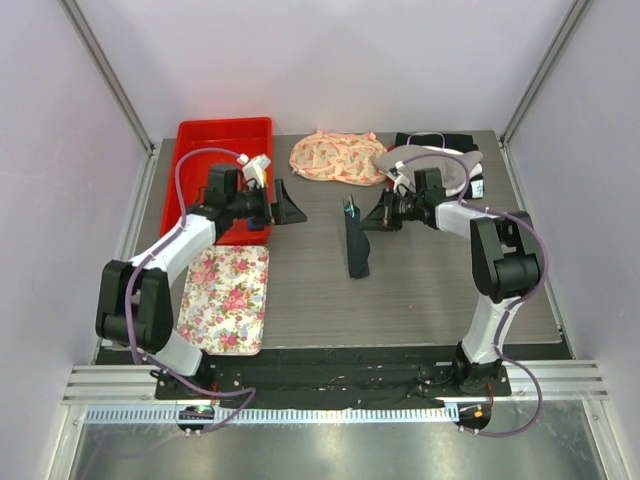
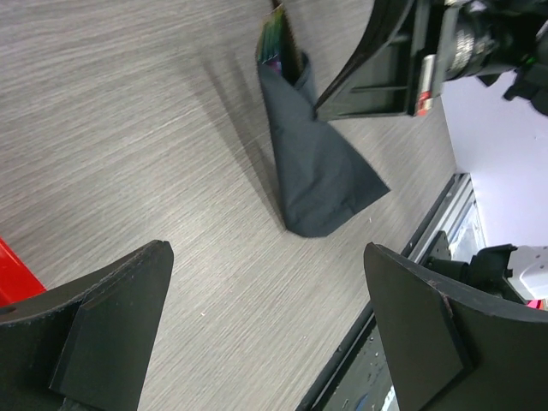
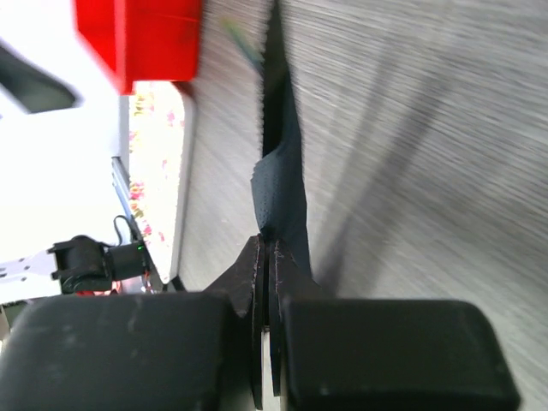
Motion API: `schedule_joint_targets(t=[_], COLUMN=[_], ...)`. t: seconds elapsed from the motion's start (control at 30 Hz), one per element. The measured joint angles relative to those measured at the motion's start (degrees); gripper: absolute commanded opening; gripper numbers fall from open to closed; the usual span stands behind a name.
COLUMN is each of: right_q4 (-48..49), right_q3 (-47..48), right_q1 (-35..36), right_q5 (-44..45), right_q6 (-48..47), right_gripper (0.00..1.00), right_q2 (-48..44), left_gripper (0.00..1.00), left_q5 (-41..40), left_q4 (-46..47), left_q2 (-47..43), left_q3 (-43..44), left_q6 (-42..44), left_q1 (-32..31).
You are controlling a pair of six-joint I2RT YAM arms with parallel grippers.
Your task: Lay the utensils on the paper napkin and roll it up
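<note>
1. Closest to the lens, the two black fingers (image 2: 103,325) of the left gripper (image 2: 265,257) stand spread wide with nothing between them, hovering over bare table (image 2: 128,128).
2. Beyond them, mid-table, the paper napkin (image 2: 317,171) rises as a loose, dark, half-wrapped cone with its lower end on the wood.
3. From the other side, the right gripper (image 3: 267,250) has its jaws pressed together on an edge of that napkin, pinching the sheet itself.
4. My guess is that it will handle as thin paper does: very light, limp, and quick to tear or spring open. A pinch at the edge only controls that flap. A steadier hold would be where the stiff cutlery backs the paper, with the free gripper pinning the loose lower corner.
5. Of the utensils (image 2: 276,43), only a slim tip with a shimmering edge pokes from the top fold. I can't tell fork from knife, nor whether both are inside.
6. The right wrist view is smeared, and the closed fingers hide how much paper is caught.
</note>
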Motion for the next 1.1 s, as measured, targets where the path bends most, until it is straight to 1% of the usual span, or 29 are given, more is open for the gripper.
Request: schedule_joint_targets(t=[0.33,0.53,0.6,0.87,1.1], right_q4=[0.7,0.28,0.17,1.84,8.96], right_q3=[-0.02,0.07,0.28,0.94,1.29], right_q1=[0.0,0.33,0.85,5.49,8.35], right_q5=[-3.58,-6.56,-7.43,-11.39,-14.27], right_q6=[1.36,1.84,2.23,5.75,13.07], right_gripper=[0.01,0.01,0.01,0.01,0.01], right_q2=[-5.88,-10.23,-11.96,-18.08,-19.67], left_gripper=[0.98,0.98,0.98,0.99,0.99], left_q5=[1.9,5.31,6.99,12.22,13.77], left_q4=[6.56,18.88,23.47,37.73,46.05], left_q2=[-1.95,-8.44,-9.55,-9.9,-9.9], left_q3=[-6.64,-15.93,-17.77,-18.97,-19.12], left_q6=[0.02,-1.38,-2.12,-4.07,-5.01], left_q1=[0.0,-0.02,-0.11,-1.9,-5.66])
